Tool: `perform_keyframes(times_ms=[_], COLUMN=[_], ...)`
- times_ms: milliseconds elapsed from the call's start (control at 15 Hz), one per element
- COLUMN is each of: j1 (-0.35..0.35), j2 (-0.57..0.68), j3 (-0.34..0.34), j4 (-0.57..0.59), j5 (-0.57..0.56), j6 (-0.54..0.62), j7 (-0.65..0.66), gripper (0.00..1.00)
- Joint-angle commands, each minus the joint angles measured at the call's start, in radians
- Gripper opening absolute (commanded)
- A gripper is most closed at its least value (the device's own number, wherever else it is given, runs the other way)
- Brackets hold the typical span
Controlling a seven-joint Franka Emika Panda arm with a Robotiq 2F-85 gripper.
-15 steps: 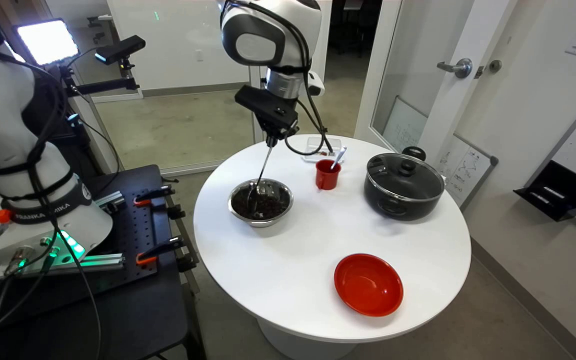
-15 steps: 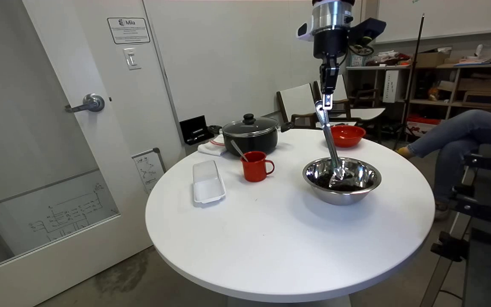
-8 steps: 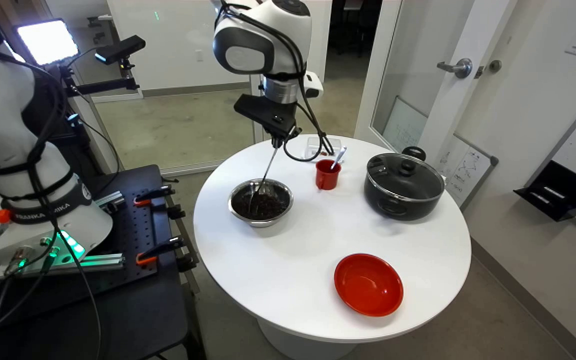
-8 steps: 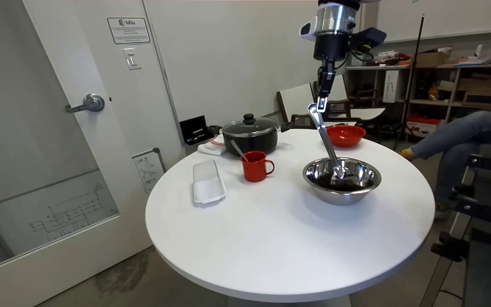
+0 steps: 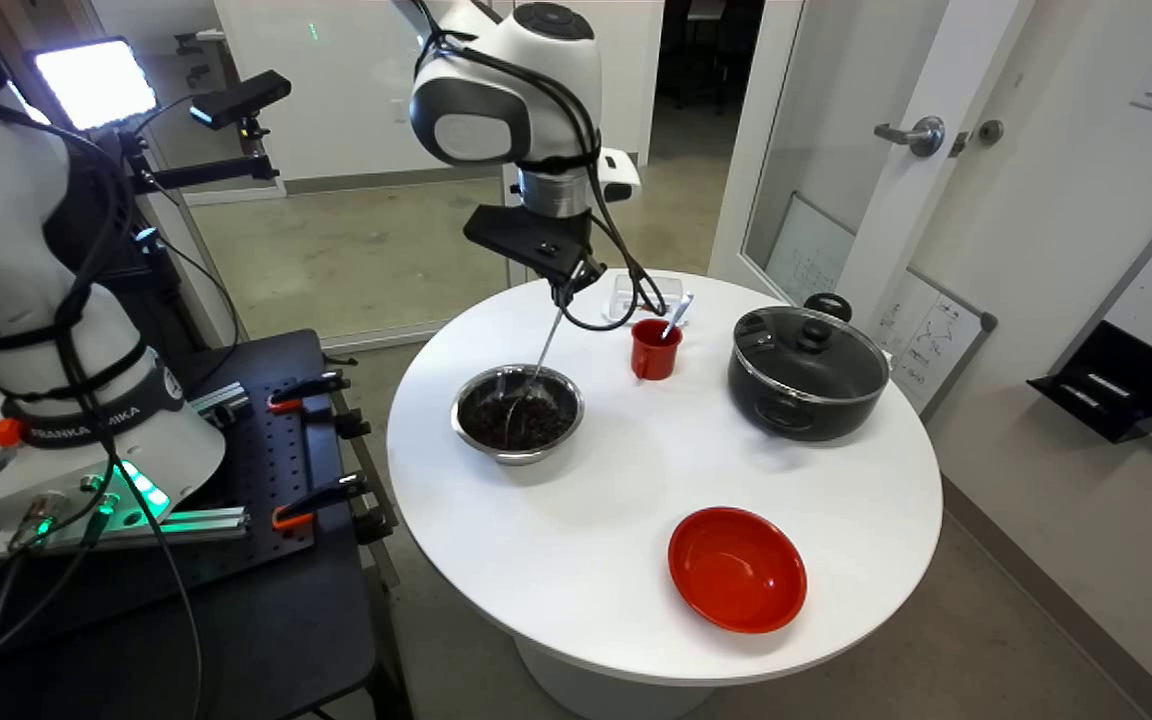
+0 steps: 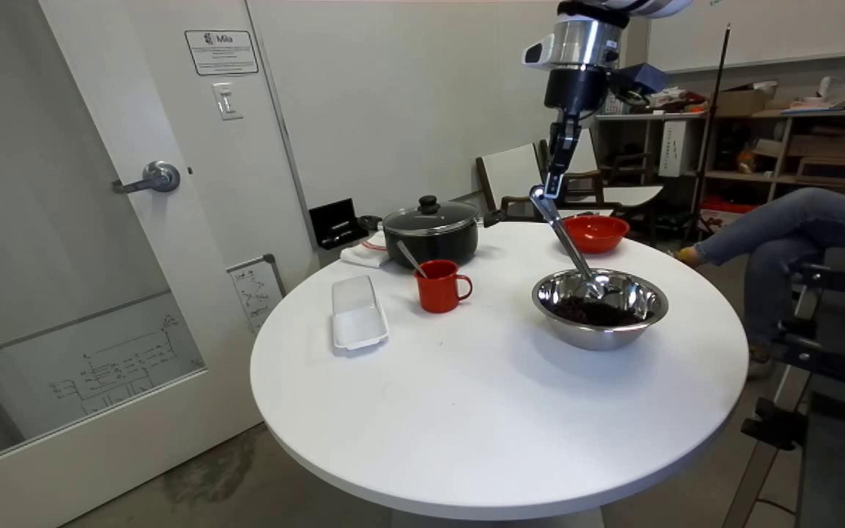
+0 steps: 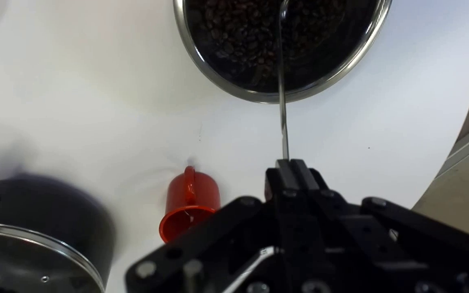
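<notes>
Over the last second the gripper (image 7: 290,162) has come lower and farther from the white robot base (image 5: 174,442); it is clamped on the upper end of a long, thin, silver metal utensil (image 6: 566,238), whose handle now leans further from upright; the round, polished steel bowl (image 6: 591,337) has slid slightly across the circular white table (image 5: 576,540) towards the base; this suggests that the utensil bears on the bowl, so that part of the motion displaces the bowl and not only the glossy dark-brown beans (image 7: 238,32) inside. The utensil's lower end remains within the bowl; the red cylindrical mug (image 7: 206,191) and the black round pot with glass lid (image 5: 781,415) have not shifted.

The wrist view crops the bowl at its upper edge and the pot at its left edge; the gripper covers part of the mug there; the utensil's working end looks bent, but glare and dark beans prevent a sure reading; whether it touches the bowl floor cannot be determined.
</notes>
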Motion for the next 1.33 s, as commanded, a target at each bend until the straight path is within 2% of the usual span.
perform_keyframes(times_ms=[0,333,467,867,1267], j1=[-0.007,-0.001,0.012,0.047,0.055], j2=[-0.004,0.019,0.038,0.075,0.104], j3=[0.012,0.009,0.01,0.016,0.017], j4=[-0.029,-0.028,-0.027,-0.031,-0.019], j5=[-0.001,-0.036,-0.08,-0.283,-0.447], j6=[0.049,0.046,0.064,0.134,0.137], j7=[0.011,0.058,0.115,0.305,0.455], gripper=[0.01,0.01,0.01,0.01,0.01])
